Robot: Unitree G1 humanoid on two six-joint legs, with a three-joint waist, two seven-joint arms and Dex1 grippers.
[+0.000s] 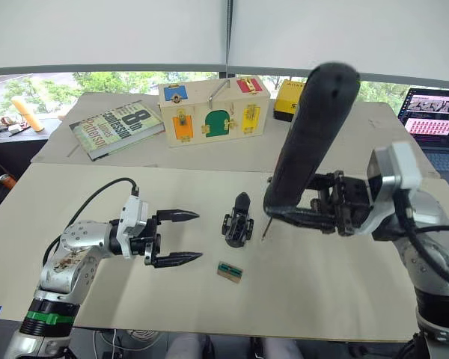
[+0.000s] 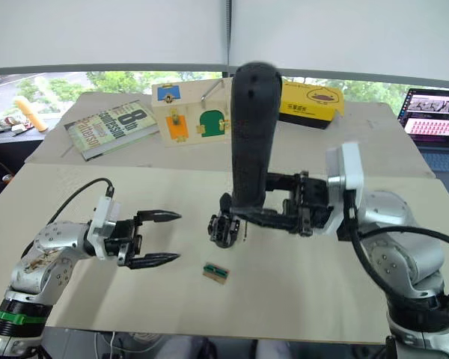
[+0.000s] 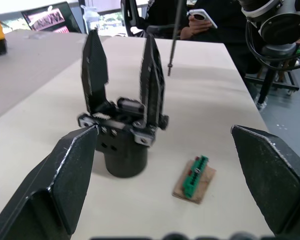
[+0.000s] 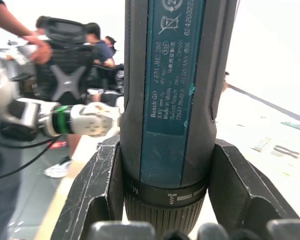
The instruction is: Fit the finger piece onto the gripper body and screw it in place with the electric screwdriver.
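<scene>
1. I see a pale beige tabletop (image 1: 314, 284).
2. On it stands the small black gripper body (image 1: 238, 221), and near it lies a tiny green-and-tan rectangular block (image 1: 230, 272).
3. Farther back rest a grey-green book (image 1: 116, 127) and a colourful wooden latch box (image 1: 213, 111).

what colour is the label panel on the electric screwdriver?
Teal-blue with light print, on the black electric screwdriver; the right wrist view shows it best.
</scene>
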